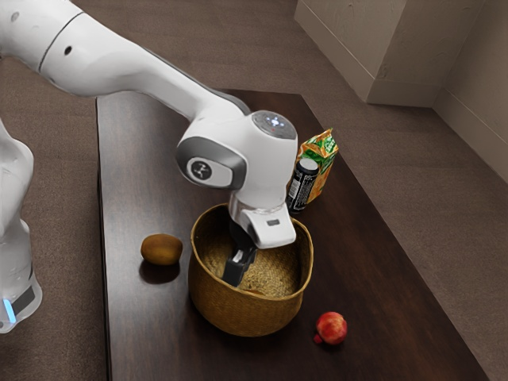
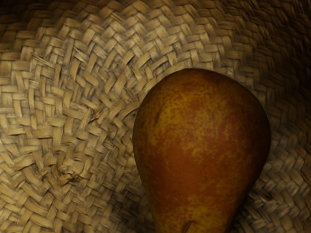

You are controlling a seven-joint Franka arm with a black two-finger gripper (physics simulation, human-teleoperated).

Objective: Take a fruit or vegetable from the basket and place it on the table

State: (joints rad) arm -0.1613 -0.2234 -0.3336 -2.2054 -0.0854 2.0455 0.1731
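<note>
My gripper (image 1: 239,263) reaches down inside the woven basket (image 1: 242,312), near the middle of its opening; whether it is open or shut cannot be made out. A brownish-orange pear (image 2: 201,141) lies on the basket's woven bottom (image 2: 82,121) in the wrist view, close under my hand, its narrow stem end at that picture's lower edge. In the exterior view a sliver of orange (image 1: 253,292) peeks over the basket's near rim, and the rest of it is hidden by the wall.
On the dark table (image 1: 143,333), a brown round fruit (image 1: 162,249) lies beyond the basket's left side in the exterior view, and a red fruit (image 1: 332,327) lies off its lower right. A black bottle (image 1: 302,186) and a green-orange bag (image 1: 321,163) stand behind the basket.
</note>
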